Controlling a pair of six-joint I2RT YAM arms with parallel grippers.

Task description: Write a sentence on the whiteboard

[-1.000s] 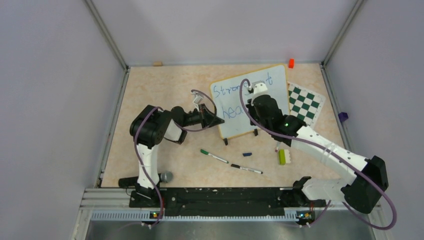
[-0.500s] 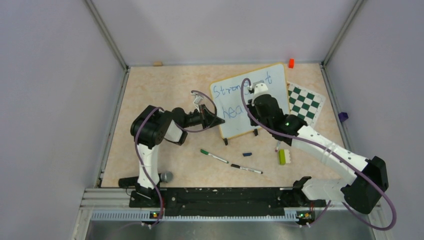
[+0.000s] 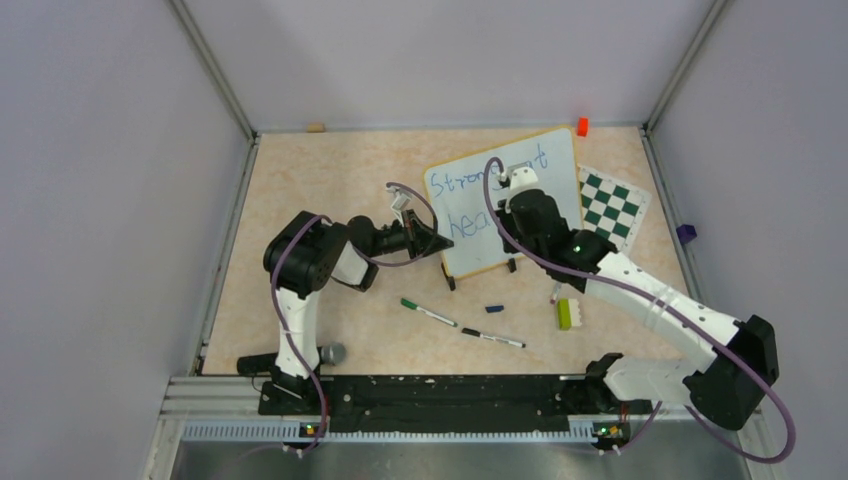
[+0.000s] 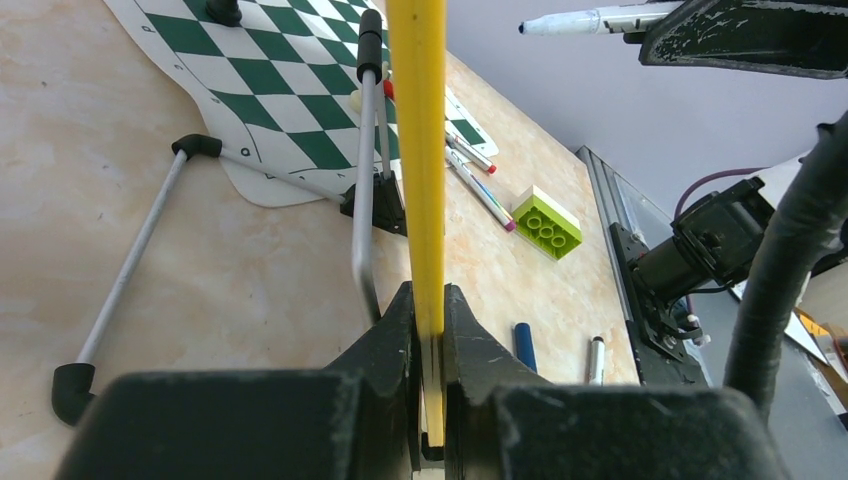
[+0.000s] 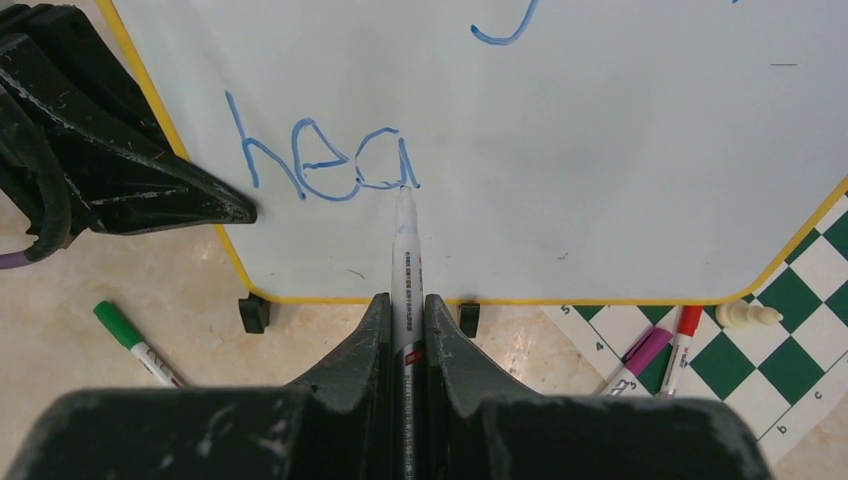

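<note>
The whiteboard (image 3: 470, 225) stands tilted on its black clip feet, yellow rim showing in the right wrist view (image 5: 620, 120). Blue writing reads "Stron..." on top and "hea" (image 5: 320, 160) below; the arm hides the rest. My left gripper (image 3: 432, 243) is shut on the board's left rim, seen edge-on as a yellow strip (image 4: 420, 150). My right gripper (image 5: 405, 305) is shut on a white marker (image 5: 405, 260), its tip touching the board at the end of the "a".
A green-and-white chessboard (image 3: 612, 205) lies right of the board, with pens (image 5: 650, 355) and a pawn on it. A green-capped marker (image 3: 428, 313), a black-capped marker (image 3: 493, 338), a blue cap (image 3: 494, 309) and a lime brick (image 3: 564, 314) lie in front. An orange block (image 3: 582, 126) sits at the back.
The board has shifted slightly right with my left gripper on its rim. The right gripper has edged along the lower line with the marker.
</note>
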